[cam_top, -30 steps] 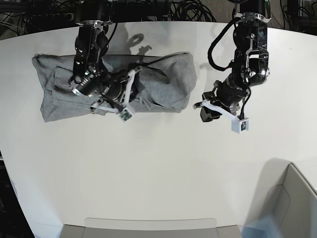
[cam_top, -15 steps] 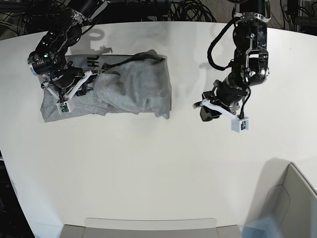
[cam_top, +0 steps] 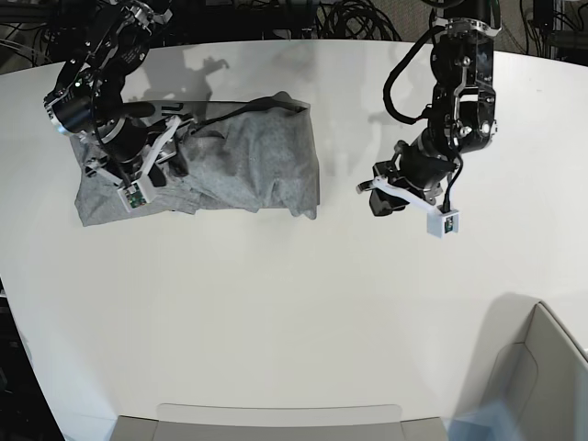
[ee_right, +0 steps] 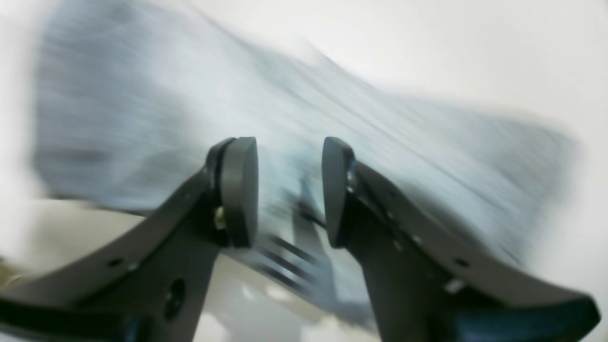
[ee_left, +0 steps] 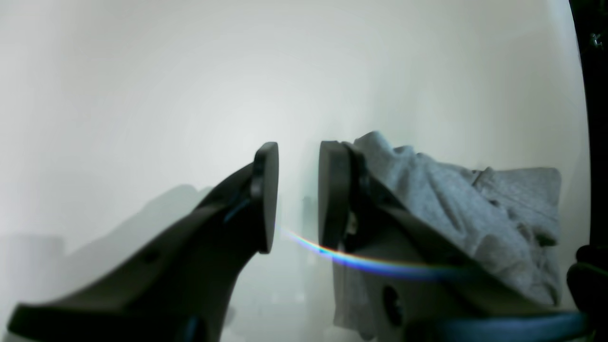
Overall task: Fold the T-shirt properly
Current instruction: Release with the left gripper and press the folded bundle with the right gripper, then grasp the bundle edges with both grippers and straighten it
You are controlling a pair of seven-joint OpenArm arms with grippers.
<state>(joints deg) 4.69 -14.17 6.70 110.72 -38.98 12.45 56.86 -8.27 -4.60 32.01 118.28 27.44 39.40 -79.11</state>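
White tabletop (cam_top: 276, 312) filled the base view, with black cables bundled beyond its far edge at twelve o'clock. At about ten o'clock lay the heather-grey T-shirt (cam_top: 248, 170), doubled into a rumpled oblong with its free end heaped over the middle and creases running across it. To do this fold well, the upper layer would want drawing flat so its edges met those below, then a smoothing pass over the bunched ridge; any fresh pinch should probably take one layer at a corner rather than a handful.

Over the shirt's ten o'clock end hovered the right gripper (ee_right: 289, 190). Its wrist view, though smeared by motion, showed the jaws apart with only blurred grey cloth beyond them, nothing held; whether the tips brushed the fabric I cannot tell. Well apart at two o'clock, the left gripper (ee_left: 297, 194) hung above bare table, jaws slightly parted and empty.
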